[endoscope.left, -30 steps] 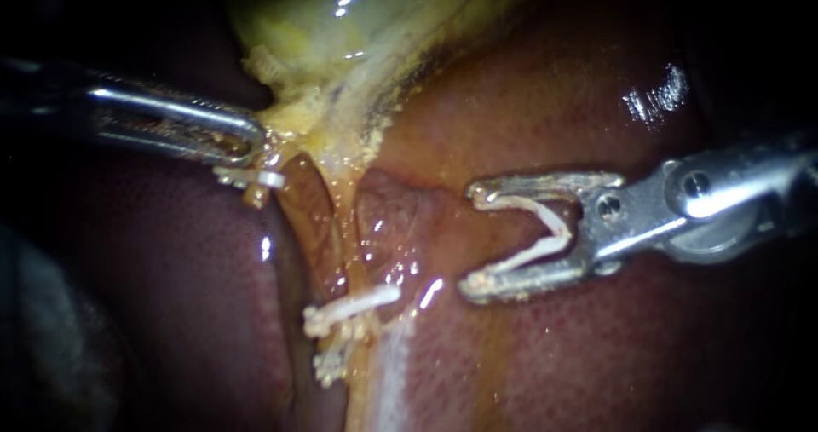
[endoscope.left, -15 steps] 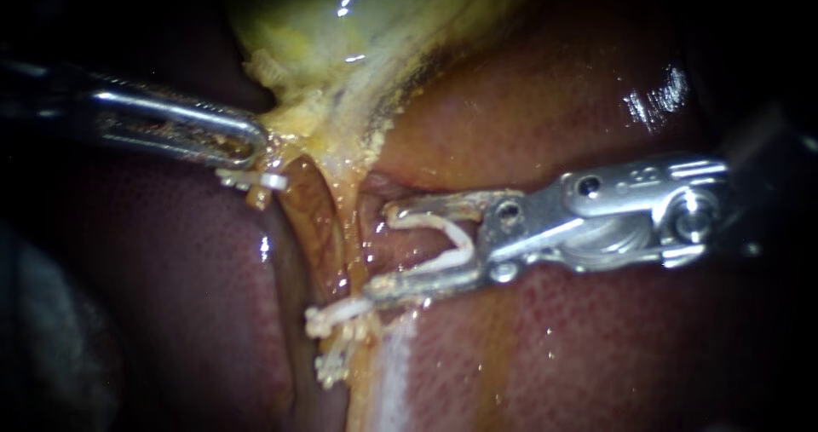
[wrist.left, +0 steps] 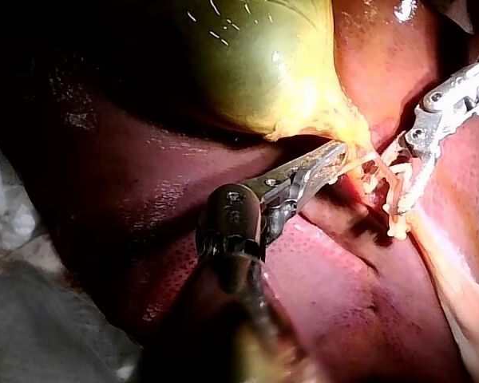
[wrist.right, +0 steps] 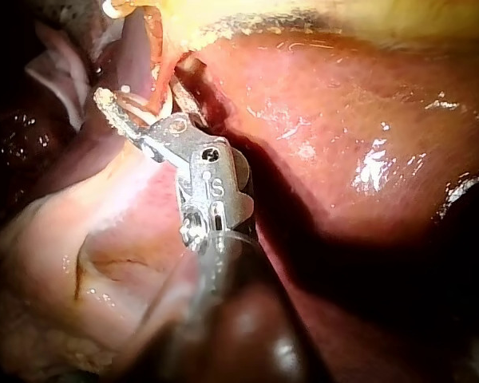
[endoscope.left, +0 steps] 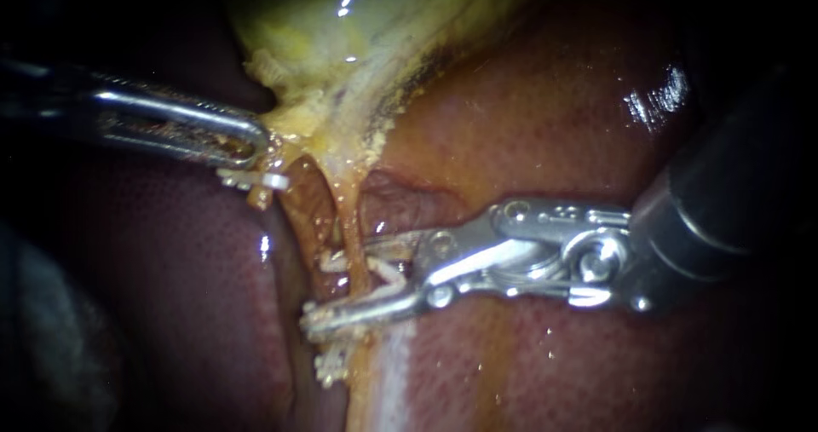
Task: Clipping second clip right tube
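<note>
Right tube (endoscope.left: pixel 348 227) thin, amber, wet, straddled by clip (endoscope.left: pixel 382 270).

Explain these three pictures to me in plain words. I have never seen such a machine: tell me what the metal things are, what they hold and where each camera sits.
This is a surgical robot working on a pig's organs at a bench. The dark red mass is the liver; the yellow-green bag is the gallbladder. The endoscope view comes from a small camera close to the tissue. The other two views come from cameras riding on each arm, looking along its own tool. The left instrument, entering from the left, has its jaws shut on the gallbladder's lower end. The right instrument carries a white clip between its jaws, which straddle a thin tube below the gallbladder. A second white clip already sits further down.
</note>
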Tool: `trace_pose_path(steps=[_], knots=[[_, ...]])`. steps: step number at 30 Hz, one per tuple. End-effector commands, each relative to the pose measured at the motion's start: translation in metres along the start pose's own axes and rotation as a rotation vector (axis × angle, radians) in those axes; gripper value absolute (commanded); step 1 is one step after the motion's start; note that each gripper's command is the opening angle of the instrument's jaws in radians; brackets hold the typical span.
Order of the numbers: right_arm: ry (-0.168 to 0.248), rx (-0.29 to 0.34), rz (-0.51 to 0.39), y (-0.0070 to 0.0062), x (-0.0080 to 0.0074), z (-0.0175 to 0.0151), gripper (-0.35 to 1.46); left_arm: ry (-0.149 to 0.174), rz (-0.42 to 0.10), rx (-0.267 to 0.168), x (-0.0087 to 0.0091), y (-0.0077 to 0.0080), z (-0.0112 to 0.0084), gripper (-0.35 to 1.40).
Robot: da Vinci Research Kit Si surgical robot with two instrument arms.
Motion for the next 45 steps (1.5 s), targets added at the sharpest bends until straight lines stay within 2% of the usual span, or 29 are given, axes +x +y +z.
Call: trace_pose_path(steps=[1, 5, 9, 13, 18, 21, 31, 34, 37, 45], knots=[[0.008, 0.004, 0.004, 0.0000, 0.0001, 0.0000, 0.48, 0.000, 0.000, 0.000, 0.0000, 0.0000, 0.0000, -0.35], [0.045, 0.036, 0.035, -0.0005, 0.0003, -0.0001, 0.48, 0.000, 0.000, 0.000, 0.0000, 0.0000, 0.0000, -0.35], [0.028, 0.081, 0.037, -0.0020, 0.0011, -0.0008, 0.47, 0.000, 0.000, 0.000, 0.0000, -0.0001, 0.0000, -0.35], [0.030, 0.144, 0.035, -0.0037, 0.0020, -0.0012, 0.42, 0.000, 0.000, 0.000, 0.0000, -0.0001, 0.0000, -0.35], [0.013, 0.172, 0.028, -0.0049, 0.0022, -0.0009, 0.39, 0.000, 0.000, 0.000, 0.0000, -0.0001, 0.0000, -0.35], [0.012, 0.174, 0.027, -0.0050, 0.0023, -0.0008, 0.35, 0.000, 0.000, 0.000, 0.0000, -0.0001, 0.0000, -0.35], [0.020, 0.157, 0.055, -0.0049, 0.0036, -0.0015, -0.08, 0.000, 0.000, 0.000, 0.0000, -0.0001, 0.0000, -0.35], [0.013, 0.158, 0.120, -0.0050, 0.0037, -0.0016, -0.35, 0.000, 0.000, 0.000, 0.0000, -0.0001, 0.0000, -0.35], [0.002, 0.156, 0.172, -0.0052, 0.0036, -0.0019, -0.35, 0.000, 0.000, 0.000, 0.0000, -0.0001, 0.0000, -0.35], [-0.003, 0.156, 0.176, -0.0052, 0.0032, -0.0019, -0.35, 0.000, 0.000, 0.000, 0.0000, -0.0003, 0.0000, -0.35]])
